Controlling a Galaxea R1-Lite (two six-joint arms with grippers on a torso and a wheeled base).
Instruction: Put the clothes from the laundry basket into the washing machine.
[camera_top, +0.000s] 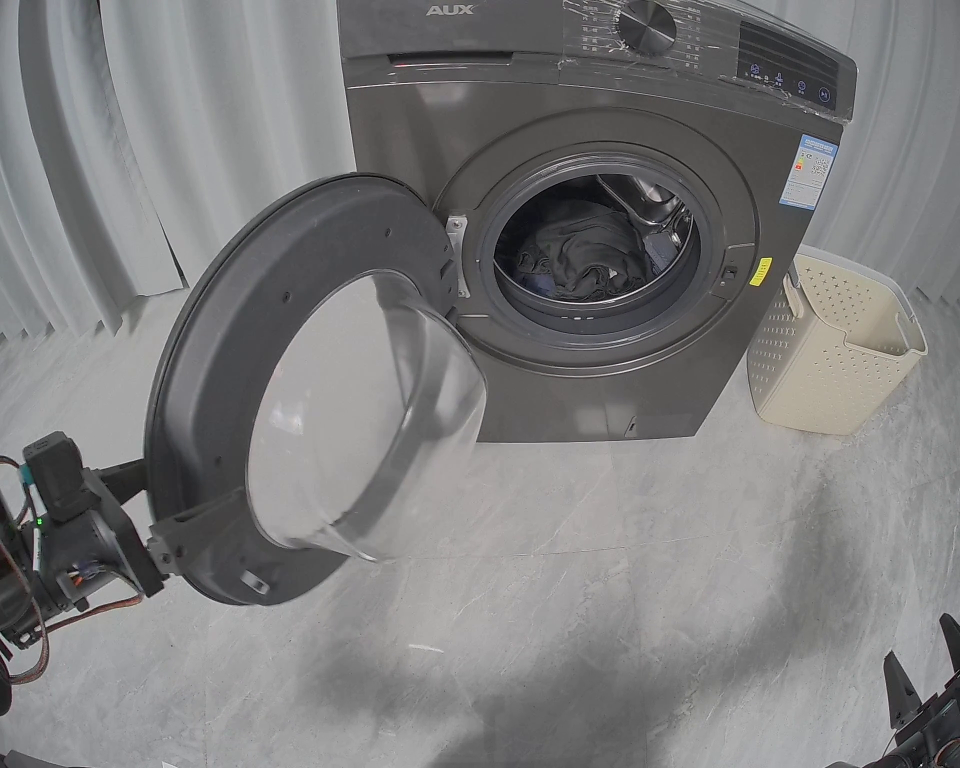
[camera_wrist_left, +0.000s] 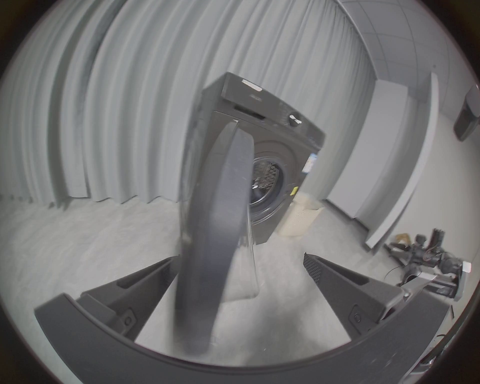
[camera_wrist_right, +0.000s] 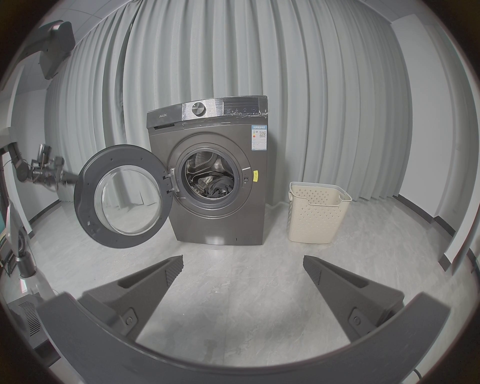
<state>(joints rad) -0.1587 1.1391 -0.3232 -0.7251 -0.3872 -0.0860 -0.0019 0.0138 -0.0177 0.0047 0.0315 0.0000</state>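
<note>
Grey curtains (camera_top: 200, 120) behind, bare floor (camera_top: 620, 560) wide open in front of the washing machine (camera_top: 420, 120). Its door (camera_top: 200, 400) is swung out to your left, and the laundry basket (camera_top: 835, 350) stands just beside the machine's right side. Dark clothes (camera_top: 585, 255) lie in the drum. Left wrist view gives you the door edge-on, right wrist view face-on. Left gripper (camera_wrist_left: 240, 259) fingers are spread wide, door rim between them, touching one. Right gripper (camera_wrist_right: 242, 260) fingers are wide over bare floor.

**Dark clothes inside the machine, basket beside it**

The grey washing machine (camera_top: 560, 400) stands ahead of both grippers. Its round door (camera_top: 360, 420) is swung wide, its rim between the fingers of the left gripper (camera_wrist_left: 240, 257). Dark clothes (camera_top: 580, 255) lie heaped inside. The cream perforated laundry basket (camera_top: 830, 350) stands upright just beside the machine, well ahead of the right gripper (camera_wrist_right: 242, 257).
</note>
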